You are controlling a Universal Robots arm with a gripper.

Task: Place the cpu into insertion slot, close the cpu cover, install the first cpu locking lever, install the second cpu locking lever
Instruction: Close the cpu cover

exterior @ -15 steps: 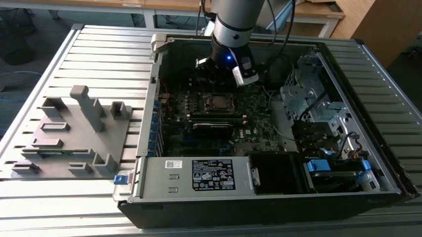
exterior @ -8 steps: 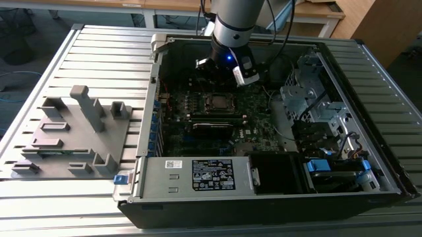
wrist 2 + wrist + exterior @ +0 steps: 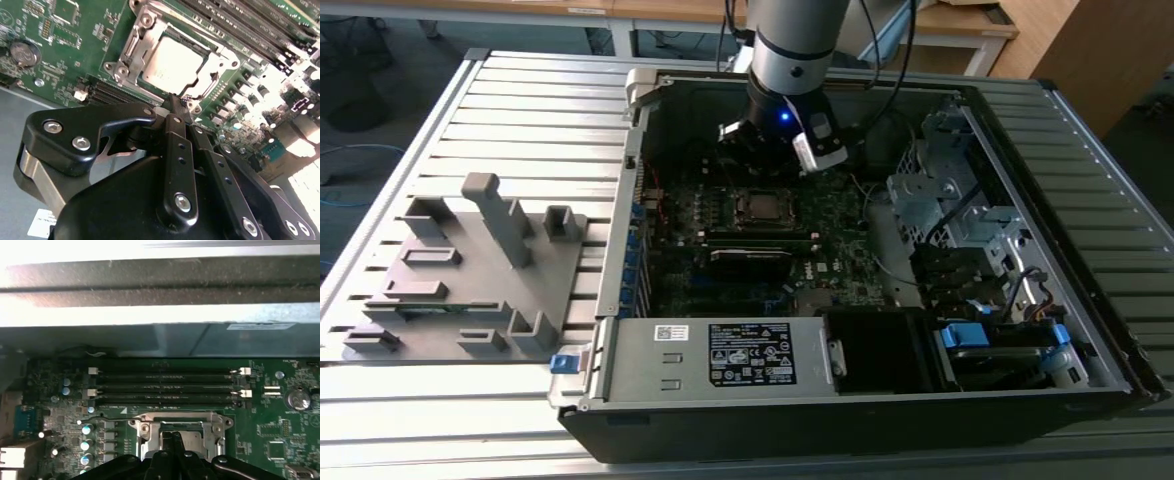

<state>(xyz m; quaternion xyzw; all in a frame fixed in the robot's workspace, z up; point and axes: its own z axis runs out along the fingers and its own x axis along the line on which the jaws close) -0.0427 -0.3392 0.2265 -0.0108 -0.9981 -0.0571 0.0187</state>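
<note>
Cpu (image 3: 172, 60) flat, top up, square, under cpu cover (image 3: 129, 46), jaws together nr its edge

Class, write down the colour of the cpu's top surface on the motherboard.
Dull silver-grey metal. The cpu shows best in the second wrist view.

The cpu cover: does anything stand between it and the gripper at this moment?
Nothing visible does. In the second wrist view the gripper, jaws together, has its tip right at the edge of the cpu cover, which lies flat around the cpu. Memory slots and capacitors lie beside them.
</note>
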